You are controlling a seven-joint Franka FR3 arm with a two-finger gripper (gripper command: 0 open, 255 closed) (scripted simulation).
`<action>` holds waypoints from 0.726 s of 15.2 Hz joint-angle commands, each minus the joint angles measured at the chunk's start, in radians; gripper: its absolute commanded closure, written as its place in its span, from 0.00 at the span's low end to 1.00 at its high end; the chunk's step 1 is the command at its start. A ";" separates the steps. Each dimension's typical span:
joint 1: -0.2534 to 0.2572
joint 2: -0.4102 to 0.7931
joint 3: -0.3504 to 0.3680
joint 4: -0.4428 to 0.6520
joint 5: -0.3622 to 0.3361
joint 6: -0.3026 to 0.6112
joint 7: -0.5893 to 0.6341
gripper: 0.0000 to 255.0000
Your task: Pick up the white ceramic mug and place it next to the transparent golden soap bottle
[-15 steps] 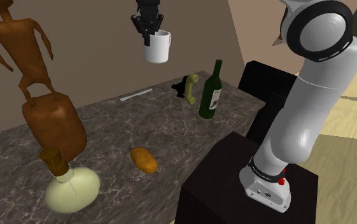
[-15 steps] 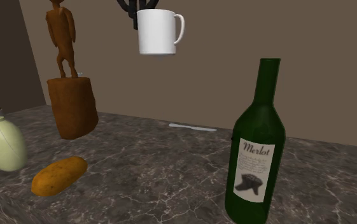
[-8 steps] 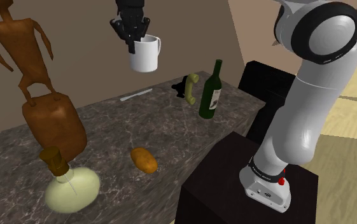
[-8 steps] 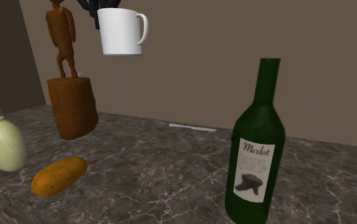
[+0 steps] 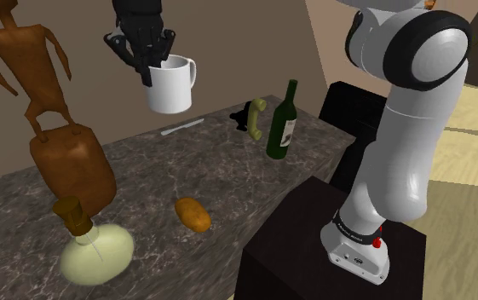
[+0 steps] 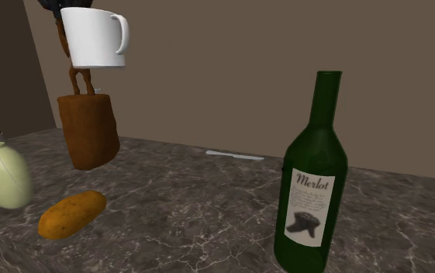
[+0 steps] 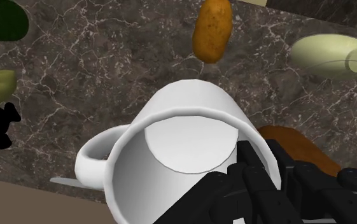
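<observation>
The white mug hangs high above the marble counter, held by its rim in my black gripper, which is shut on it. From the second exterior view the mug sits at the upper left, in front of the brown statue. Seen from the wrist, the mug opens toward the camera with one finger inside its rim. The pale yellow-green soap bottle with a brown cap stands at the counter's near left end, also visible as the bottle and the bottle.
A brown figure on a block stands behind the soap bottle. A potato lies mid-counter. A green Merlot wine bottle, a green phone handset on a black base and a flat grey utensil occupy the far end.
The gripper has carried the mug toward the shoulder view's left and slightly lower, closer to the statue. Everything on the counter has stayed put.
</observation>
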 commanded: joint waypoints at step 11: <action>0.082 0.051 0.039 -0.033 -0.027 0.077 0.121 1.00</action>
